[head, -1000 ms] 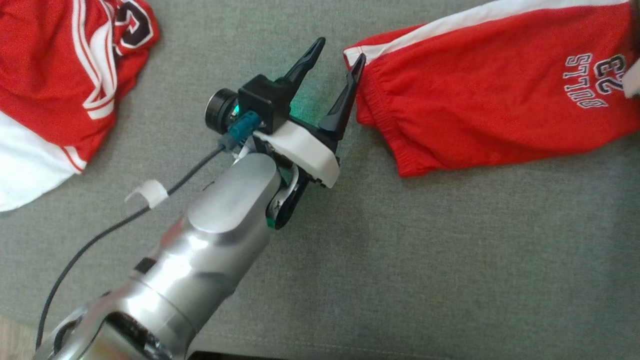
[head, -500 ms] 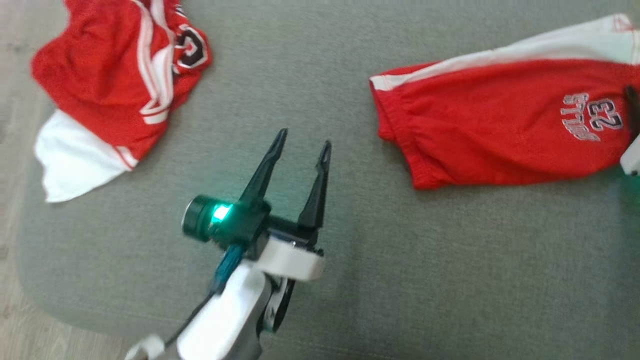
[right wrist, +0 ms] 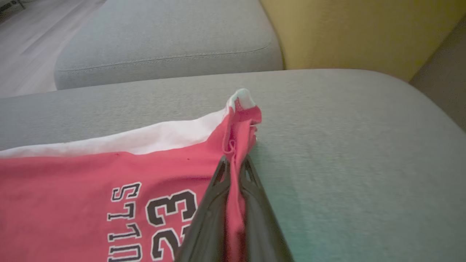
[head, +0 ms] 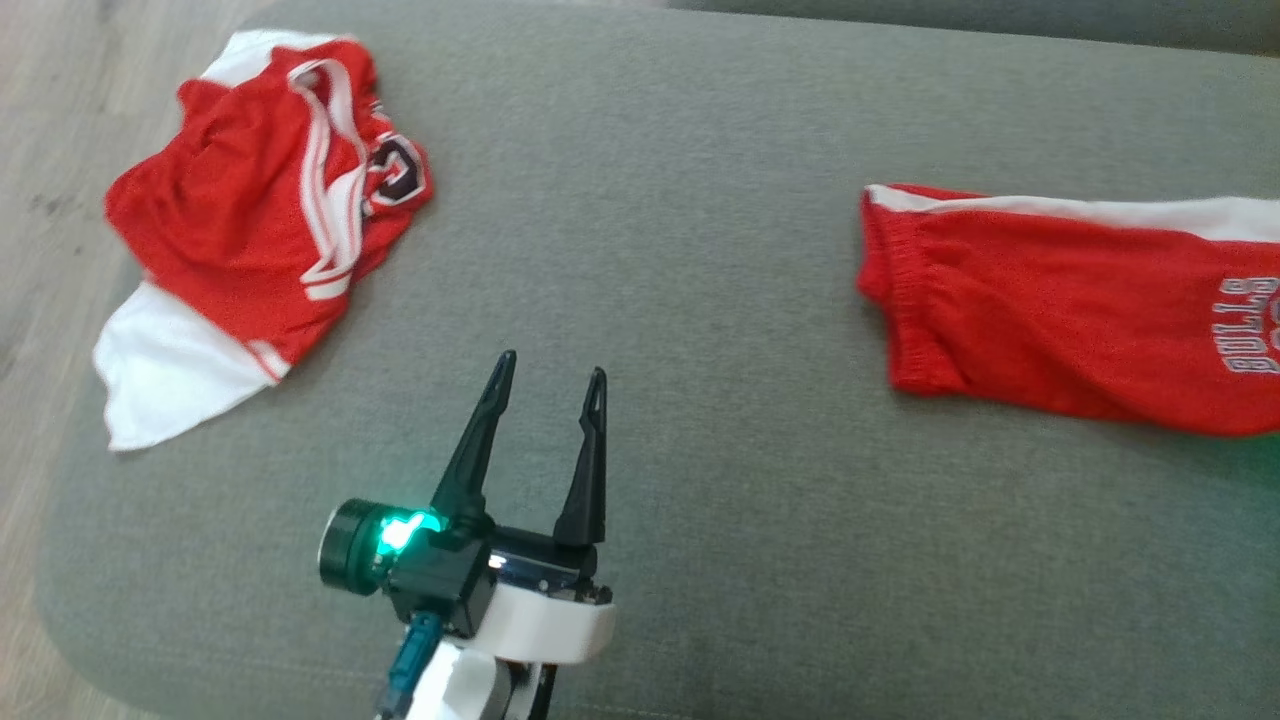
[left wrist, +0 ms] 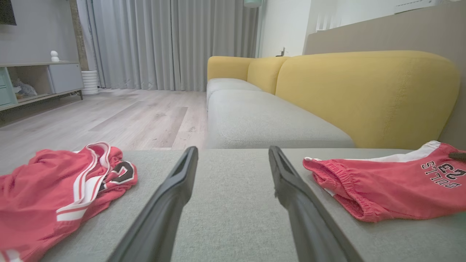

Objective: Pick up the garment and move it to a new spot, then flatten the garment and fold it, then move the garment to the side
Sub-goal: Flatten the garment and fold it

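Observation:
The garment (head: 1050, 300) is a pair of red shorts with a white side stripe and "BULLS 23" print, lying flat on the grey cushion (head: 700, 480) at the right. In the right wrist view my right gripper (right wrist: 233, 163) is shut on a pinched fold at the garment's (right wrist: 109, 167) far corner, beside the print. My left gripper (head: 551, 365) hovers open and empty over bare cushion, well left of the elastic waistband. From the left wrist, the left gripper (left wrist: 233, 149) has its fingers spread, with the garment (left wrist: 393, 185) off to the right.
A crumpled red and white jersey (head: 260, 230) lies at the cushion's left end, also in the left wrist view as the jersey (left wrist: 54, 185). Wooden floor (head: 40, 150) lies beyond the left edge. A yellow sofa back (left wrist: 364, 94) rises behind the grey seats.
The head camera has swung, shifting the whole picture. My left gripper has drawn back from the shorts' waistband, staying open. My right gripper has shut on the garment's corner.

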You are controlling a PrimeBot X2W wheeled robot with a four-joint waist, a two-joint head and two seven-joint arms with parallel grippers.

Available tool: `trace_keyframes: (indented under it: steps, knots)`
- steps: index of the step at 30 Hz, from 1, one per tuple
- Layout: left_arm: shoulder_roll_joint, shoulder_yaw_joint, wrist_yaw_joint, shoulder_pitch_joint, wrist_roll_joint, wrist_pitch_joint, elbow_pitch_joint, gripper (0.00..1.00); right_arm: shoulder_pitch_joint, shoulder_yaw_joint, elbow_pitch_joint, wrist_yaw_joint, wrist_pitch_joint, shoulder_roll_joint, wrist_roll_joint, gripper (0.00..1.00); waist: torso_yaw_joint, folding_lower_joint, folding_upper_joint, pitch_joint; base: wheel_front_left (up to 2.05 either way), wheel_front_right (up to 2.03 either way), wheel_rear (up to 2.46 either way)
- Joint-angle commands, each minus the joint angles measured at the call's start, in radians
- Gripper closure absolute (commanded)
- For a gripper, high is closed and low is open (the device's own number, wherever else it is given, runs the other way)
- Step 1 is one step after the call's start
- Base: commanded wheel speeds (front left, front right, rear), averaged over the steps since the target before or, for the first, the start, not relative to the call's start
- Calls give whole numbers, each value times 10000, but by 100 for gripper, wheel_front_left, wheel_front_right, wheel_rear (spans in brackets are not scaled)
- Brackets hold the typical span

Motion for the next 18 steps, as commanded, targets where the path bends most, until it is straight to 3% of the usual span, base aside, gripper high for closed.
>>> trace_keyframes:
  steps: [1, 9, 14, 18]
  knots:
    - [25, 443, -57, -180, 132, -50, -408, 0, 229, 70, -139, 65, -174, -533, 55, 100, -174, 1, -1, -123, 0, 0, 0]
    - [-86, 621, -350, -174, 274, -51, -350, 0, -508, 454, -1089, 65, -702, -556, -636, 100, -475, 1, -1, -101, 0, 0, 0]
    - [-134, 764, -498, -248, 335, -51, -246, 0, -1120, 1193, -2242, 65, -610, 116, -1525, 100, -475, 1, -1, -171, 0, 0, 0]
    - [-188, 891, -586, -172, 341, -51, -218, 0, -1213, 2118, -3459, 65, 78, 1026, -2132, 100, -354, 1, -1, -286, 0, 0, 0]
